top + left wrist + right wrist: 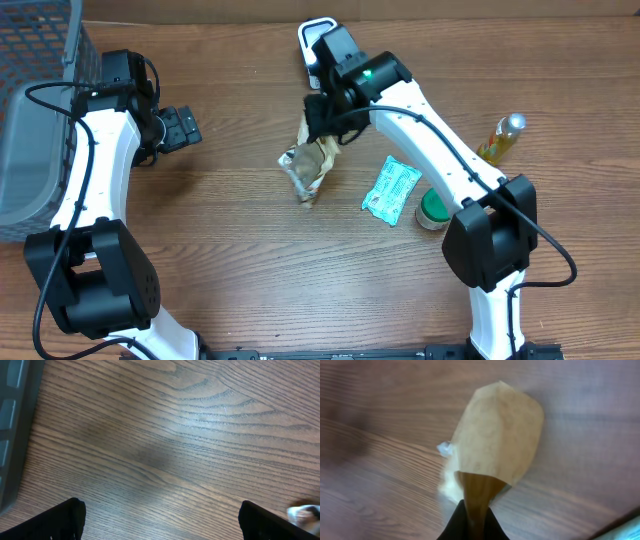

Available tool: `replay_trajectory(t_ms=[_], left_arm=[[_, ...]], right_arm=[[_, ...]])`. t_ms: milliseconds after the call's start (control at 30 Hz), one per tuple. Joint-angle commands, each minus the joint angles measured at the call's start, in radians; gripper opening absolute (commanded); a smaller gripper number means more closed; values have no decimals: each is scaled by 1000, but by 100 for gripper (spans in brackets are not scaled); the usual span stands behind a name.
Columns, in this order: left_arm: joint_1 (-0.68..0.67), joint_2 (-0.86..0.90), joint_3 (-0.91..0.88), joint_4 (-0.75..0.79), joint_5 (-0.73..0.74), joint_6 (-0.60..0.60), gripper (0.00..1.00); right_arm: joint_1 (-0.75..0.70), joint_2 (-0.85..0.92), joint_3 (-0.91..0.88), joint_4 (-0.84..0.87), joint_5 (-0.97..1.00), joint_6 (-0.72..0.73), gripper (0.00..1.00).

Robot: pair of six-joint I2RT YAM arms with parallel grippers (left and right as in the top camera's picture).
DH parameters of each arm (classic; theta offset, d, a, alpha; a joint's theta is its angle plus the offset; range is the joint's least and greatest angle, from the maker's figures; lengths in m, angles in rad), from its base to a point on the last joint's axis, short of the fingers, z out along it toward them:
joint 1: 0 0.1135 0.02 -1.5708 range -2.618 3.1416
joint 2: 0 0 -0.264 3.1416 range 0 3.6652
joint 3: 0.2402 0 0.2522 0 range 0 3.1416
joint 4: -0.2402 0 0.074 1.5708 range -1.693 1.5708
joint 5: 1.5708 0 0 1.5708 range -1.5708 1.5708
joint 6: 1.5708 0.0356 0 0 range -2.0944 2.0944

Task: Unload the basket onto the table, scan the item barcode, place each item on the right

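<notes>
The item is a tan, crumpled paper-like packet (310,165). It hangs from my right gripper (322,125) over the middle of the table, its lower end near or on the wood. In the right wrist view my right gripper (472,522) is shut on the packet's (495,435) narrow brown edge. No barcode shows on the side facing the cameras. My left gripper (185,128) stands open at the left, well apart from the packet. In its own view the left gripper (160,525) has only bare wood between its two black fingertips (65,520).
A grey basket (30,100) fills the far left, its wall (12,435) beside the left gripper. A white and black device (312,40) lies at the back under the right arm. A teal packet (392,188), a green round tub (433,208) and a yellow bottle (500,138) lie at the right.
</notes>
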State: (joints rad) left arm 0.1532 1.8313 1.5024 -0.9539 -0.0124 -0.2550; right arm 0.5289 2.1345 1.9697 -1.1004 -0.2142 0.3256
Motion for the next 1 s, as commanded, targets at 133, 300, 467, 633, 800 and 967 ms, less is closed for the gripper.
replay_trajectory(t_ms=[133,300,467,633,800,967], left_arm=[[3,-1,19,1,-6,5,99],[3,-1,19,1,-6,5,100],[4,-1,19,2,-6,5,100],[3,-1,19,2,-6,5,100],[3,-1,19,110,58,4,100],[-5,6,18,34,320,-45,49]], right_arm=[[-8,-24,-285,73,-94,162,29],[25,-25,-321,25,-94,80,61],[23,-27,-150,-118,-85,-21,72],[17,-24,-105,-66,-57,-267,89],[-10,4,-105,-26,-57,-335,93],[-42,34,-106,-18,-92,-355,92]])
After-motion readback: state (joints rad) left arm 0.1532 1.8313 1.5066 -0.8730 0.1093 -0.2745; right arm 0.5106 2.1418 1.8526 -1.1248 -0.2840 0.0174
